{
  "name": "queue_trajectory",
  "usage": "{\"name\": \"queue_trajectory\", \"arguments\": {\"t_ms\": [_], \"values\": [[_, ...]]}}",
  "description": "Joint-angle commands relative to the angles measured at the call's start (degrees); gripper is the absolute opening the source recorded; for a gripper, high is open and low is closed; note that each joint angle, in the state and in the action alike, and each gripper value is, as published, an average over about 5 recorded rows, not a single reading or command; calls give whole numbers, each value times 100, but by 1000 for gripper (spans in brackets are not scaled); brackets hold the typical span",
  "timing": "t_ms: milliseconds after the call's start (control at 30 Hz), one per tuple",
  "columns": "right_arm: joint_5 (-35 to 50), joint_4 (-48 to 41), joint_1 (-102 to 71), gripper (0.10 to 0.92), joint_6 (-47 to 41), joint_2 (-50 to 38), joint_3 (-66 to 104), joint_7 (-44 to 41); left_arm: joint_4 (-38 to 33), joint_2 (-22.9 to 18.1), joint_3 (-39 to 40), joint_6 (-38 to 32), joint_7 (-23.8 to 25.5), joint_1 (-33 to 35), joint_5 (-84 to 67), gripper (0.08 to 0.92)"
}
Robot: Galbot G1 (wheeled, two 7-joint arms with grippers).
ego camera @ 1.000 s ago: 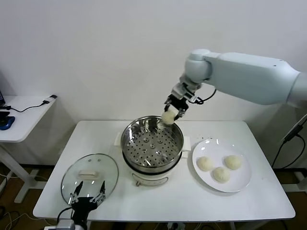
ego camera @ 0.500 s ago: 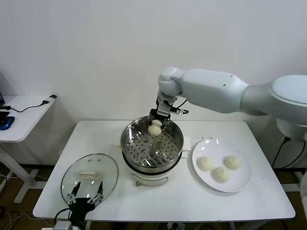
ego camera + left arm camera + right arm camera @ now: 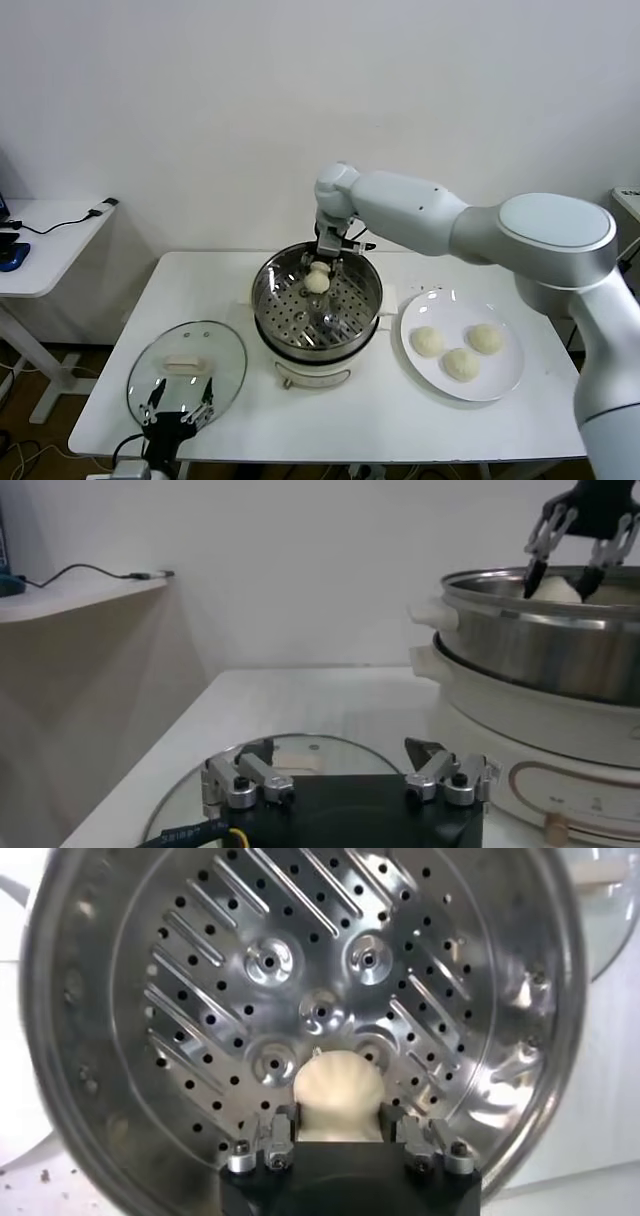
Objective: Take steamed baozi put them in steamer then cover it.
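Observation:
The steel steamer [image 3: 370, 292] stands at the table's middle on its white base. My right gripper [image 3: 320, 276] reaches down inside it, shut on one cream-white baozi [image 3: 317, 281], held just above the perforated tray [image 3: 200, 988]; the bun shows between the fingers in the right wrist view [image 3: 338, 1098]. Three more baozi [image 3: 428, 341] [image 3: 461, 363] [image 3: 486, 338] lie on the white plate [image 3: 505, 383] to the right. My left gripper [image 3: 181, 412] is open and empty at the table's front left edge, over the glass lid [image 3: 187, 367].
The lid also shows flat under the left gripper's view [image 3: 330, 755]. A small side table [image 3: 45, 245] with a cable stands at the far left. A white wall is close behind the table.
My right gripper has carried the baozi left over the steamer's rim and lowered it into the pot. The left arm has not moved.

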Motion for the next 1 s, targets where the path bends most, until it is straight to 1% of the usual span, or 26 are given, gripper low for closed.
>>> {"name": "queue_trajectory", "arguments": {"t_ms": [33,100,200,300,367,500,600,667,733,867,1000], "values": [[-149,-502,-265,574,113,220,125,-29,23,15,-8,6,-6,-22,-13,823],[32,-493,-237,615,117,221,123,0,26,14,-13,7,-10,-35,-23,823],[388,-314,-45,714,114,148,97,24,20,17,-19,16,-9,-45,-33,823],[1018,58,501,792,59,-44,-58,-125,-4,27,-22,23,0,-41,-33,823],[1639,346,1020,814,-51,-217,-320,-350,-18,32,-32,28,8,-41,-31,823],[3429,893,2173,822,-591,-754,-1059,-934,-36,39,-76,33,19,-61,-25,823],[4714,1413,2927,823,-1484,-1462,-1669,-1224,-61,56,-114,33,21,-72,-31,823],[5187,1818,3321,823,-2190,-2078,-2132,-1218,-76,72,-135,30,20,-75,-39,823],[5393,2223,3628,823,-2724,-2673,-2617,-1103,-88,78,-148,31,20,-82,-44,823],[5360,3163,3944,823,-3590,-3671,-3488,-762,-91,47,-156,43,20,-124,-47,823],[5196,3903,3721,823,-4410,-4265,-3824,-385,-97,7,-159,68,19,-152,-48,823]]}}
